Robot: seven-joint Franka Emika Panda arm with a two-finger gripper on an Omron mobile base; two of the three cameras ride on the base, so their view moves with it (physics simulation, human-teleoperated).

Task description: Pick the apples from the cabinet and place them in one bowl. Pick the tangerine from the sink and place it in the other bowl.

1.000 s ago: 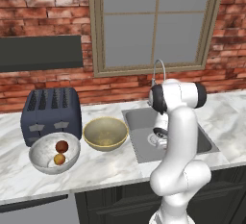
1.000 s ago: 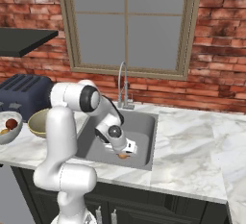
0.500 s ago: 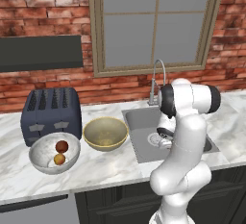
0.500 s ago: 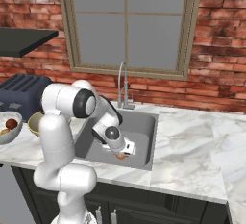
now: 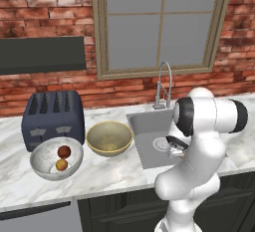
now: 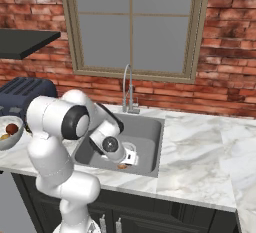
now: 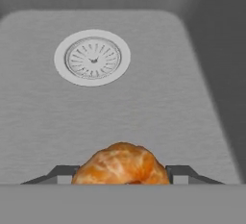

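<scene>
My gripper (image 7: 122, 180) is pinching the tangerine (image 7: 121, 165) down in the sink (image 6: 150, 132), fingertips (image 7: 185, 172) snug on both sides of the fruit, w/ the drain (image 7: 92, 57) further along the basin floor. From the right base view the fruit (image 6: 122, 166) sits low at the near part of the basin, under my hand; whether it's off the bottom yet I can't tell. Step in hand, as I judge it: carry it out and over to the tan-olive bowl (image 5: 109, 137). To do that well I'd lift straight up first, clear the basin wall and the faucet (image 5: 166, 84) before swinging sideways, keep the squeeze steady (round fruit, could roll out if the grip slackens), then come down low over the bowl's middle before letting go. Containers: the tan-olive bowl stands on the counter (image 5: 114, 174) just beside the sink, nothing in it that I can see. The pale bowl (image 5: 56, 158) sits next to it, in front of the toaster (image 5: 52, 116), and holds both apples (image 5: 63, 158), the dark red one behind, the yellowish one in front. So the apple half looks done; tangerine is what's left.
</scene>
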